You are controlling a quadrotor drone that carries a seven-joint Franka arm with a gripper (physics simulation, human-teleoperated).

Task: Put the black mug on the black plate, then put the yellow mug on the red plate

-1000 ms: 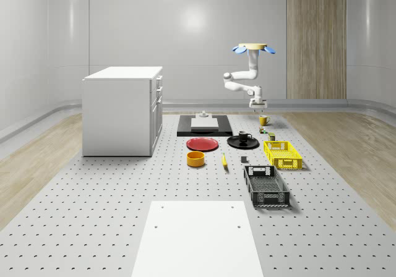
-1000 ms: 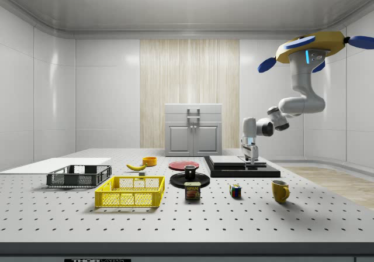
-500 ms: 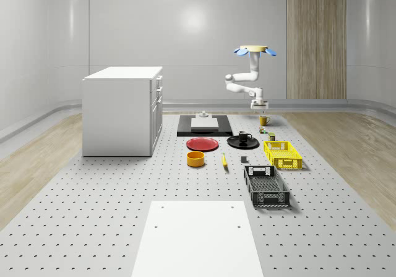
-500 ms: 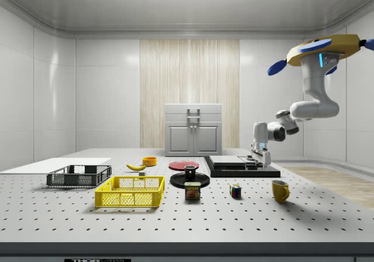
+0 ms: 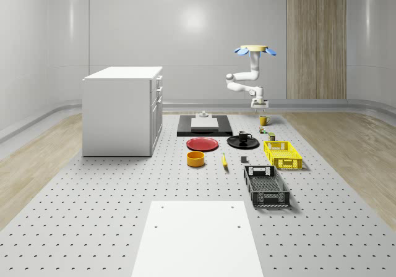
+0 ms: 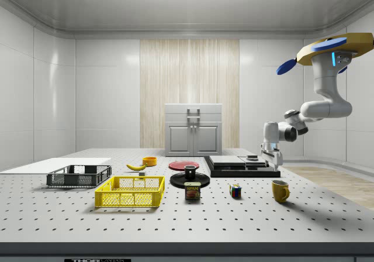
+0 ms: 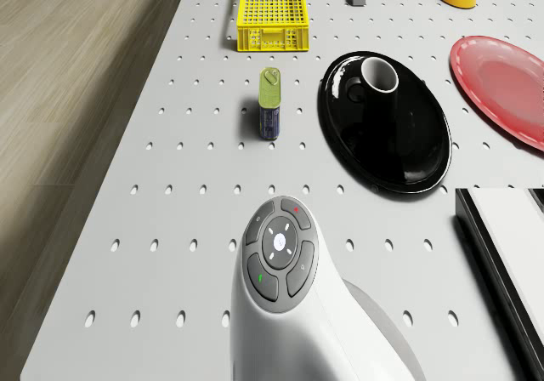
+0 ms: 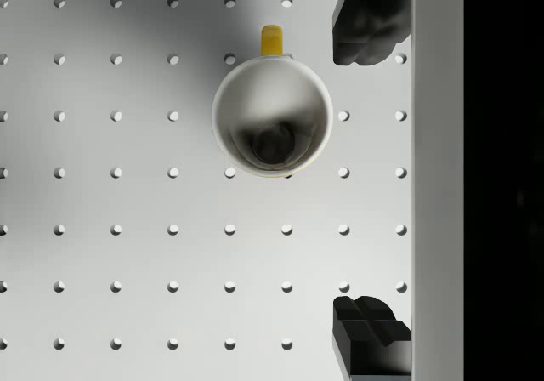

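The black mug [image 5: 243, 136] stands upright on the black plate [image 5: 234, 144]; both also show in the drone view, mug [image 7: 380, 76] on plate [image 7: 399, 147]. The red plate [image 5: 203, 144] lies bare beside it. The yellow mug [image 5: 263, 120] stands upright on the table, farther back. The drone [image 5: 254, 49] hovers high over that far corner. My gripper [image 5: 258, 108] hangs open a little above the yellow mug. In the wrist view the yellow mug [image 8: 272, 116] sits off to one side of the line between my fingertips [image 8: 371, 24], gripper [image 8: 371, 181].
A black platform [image 5: 213, 130] with a white block lies next to the gripper. A can [image 7: 270, 102] and a small cube [image 6: 235, 190] stand near the plates. A yellow basket [image 5: 283, 154], black basket [image 5: 266, 185], yellow bowl [image 5: 196, 159], banana [image 5: 224, 160] and white cabinet [image 5: 122, 110] lie nearer.
Drone and arm have shifted toward the side view's right, carrying the open gripper from over the table beside the black platform to above the yellow mug. The mugs and plates have not moved.
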